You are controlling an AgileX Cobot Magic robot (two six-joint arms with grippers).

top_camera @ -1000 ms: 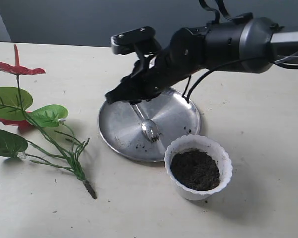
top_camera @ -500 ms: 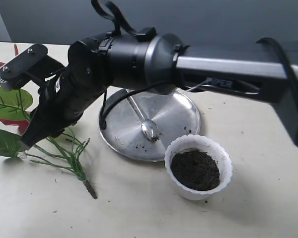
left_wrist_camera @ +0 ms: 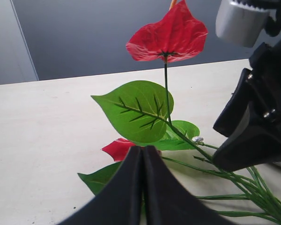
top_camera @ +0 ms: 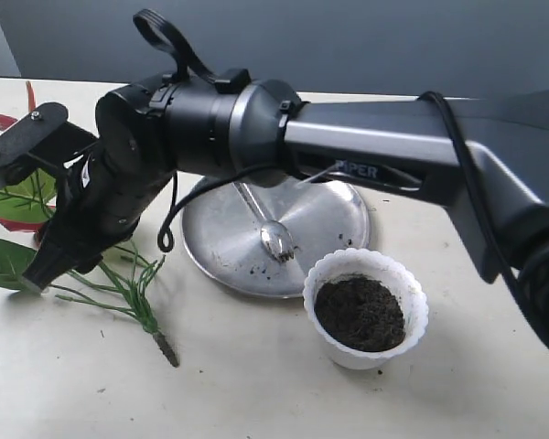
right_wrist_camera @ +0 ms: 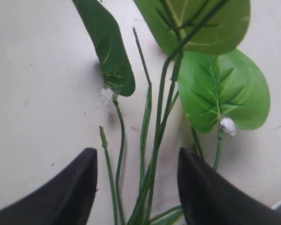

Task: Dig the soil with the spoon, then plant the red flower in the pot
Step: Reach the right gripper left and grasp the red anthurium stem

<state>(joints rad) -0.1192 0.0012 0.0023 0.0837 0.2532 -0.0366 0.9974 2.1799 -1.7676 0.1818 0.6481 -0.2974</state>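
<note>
The red flower (top_camera: 119, 291) lies on the table at the left, its bloom raised and its dark base pointing toward the front. My right gripper (top_camera: 48, 267) reaches across over its stems and stands open, with the green stems (right_wrist_camera: 152, 154) between its two fingers (right_wrist_camera: 203, 187) and not clamped. My left gripper (left_wrist_camera: 143, 150) is shut on nothing, well above the table, facing a red spathe (left_wrist_camera: 171, 35). The spoon (top_camera: 274, 238) lies on the steel plate. The white scalloped pot (top_camera: 412, 293) stands in front of the plate, filled with dark soil (top_camera: 359, 313).
The round steel plate (top_camera: 334, 215) sits mid-table with a few soil crumbs on it. The right arm's thick black body (top_camera: 201, 119) spans from the right edge across the plate. In the left wrist view the right gripper's body (left_wrist_camera: 255, 126) looms close.
The right arm swung left from above the plate to over the flower. Spoon, plate and pot stayed still.
</note>
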